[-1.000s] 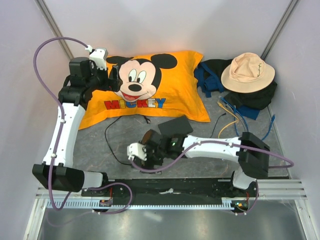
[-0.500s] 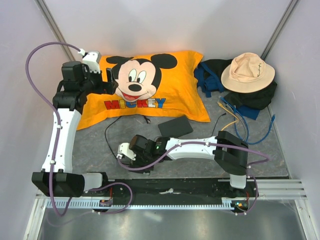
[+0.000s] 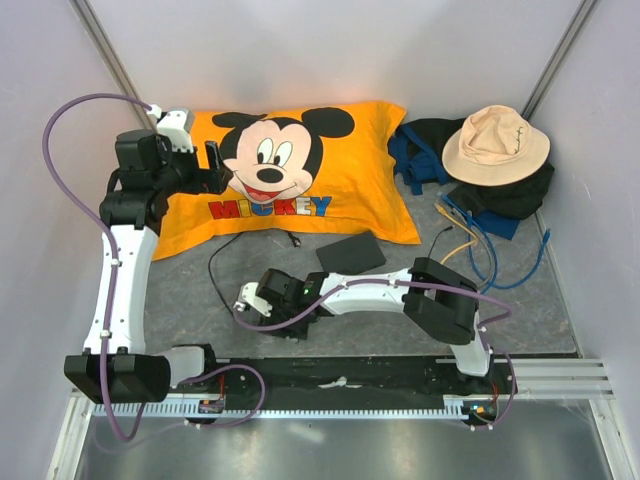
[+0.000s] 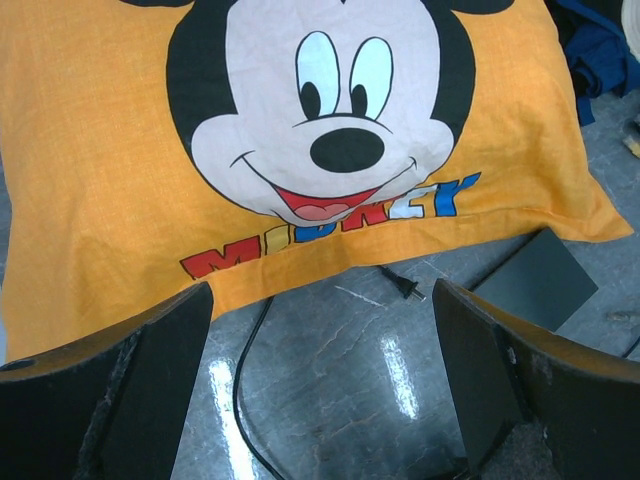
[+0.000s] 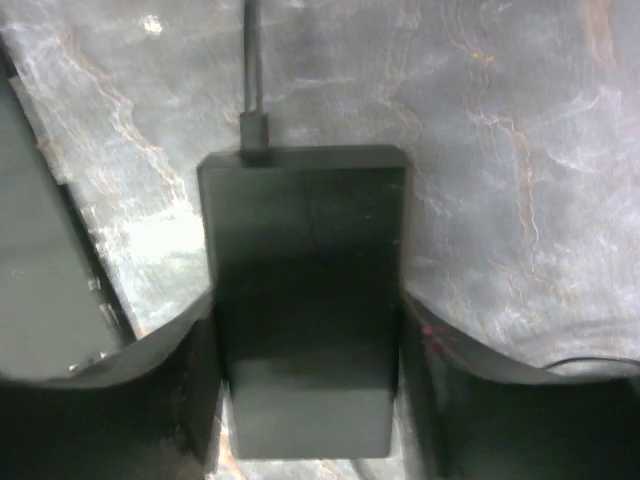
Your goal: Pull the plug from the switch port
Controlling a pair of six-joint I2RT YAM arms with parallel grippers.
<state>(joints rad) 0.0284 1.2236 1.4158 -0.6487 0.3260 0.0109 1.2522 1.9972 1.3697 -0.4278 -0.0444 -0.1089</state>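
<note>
Grey marbled tabletop (image 3: 180, 290) carries the switch (image 3: 350, 253), which lies flat just in front of the orange pillow (image 3: 300, 170), apart from both arms. It looks light, rigid and smooth, so it would likely slide under a tug. It wants pinning by its long edges while the plug is drawn out by its hard body, not by the thin cord (image 3: 212, 275). A small plug (image 3: 292, 239) lies loose near it, seemingly free. The left gripper (image 4: 322, 300) stands wide apart and empty. The right gripper (image 5: 305, 320) straddles a power brick (image 5: 305, 250), its fingers close at both sides; whether it pinches I cannot tell. The switch's sockets are too small to make out, so any occupied port is unclear.
</note>
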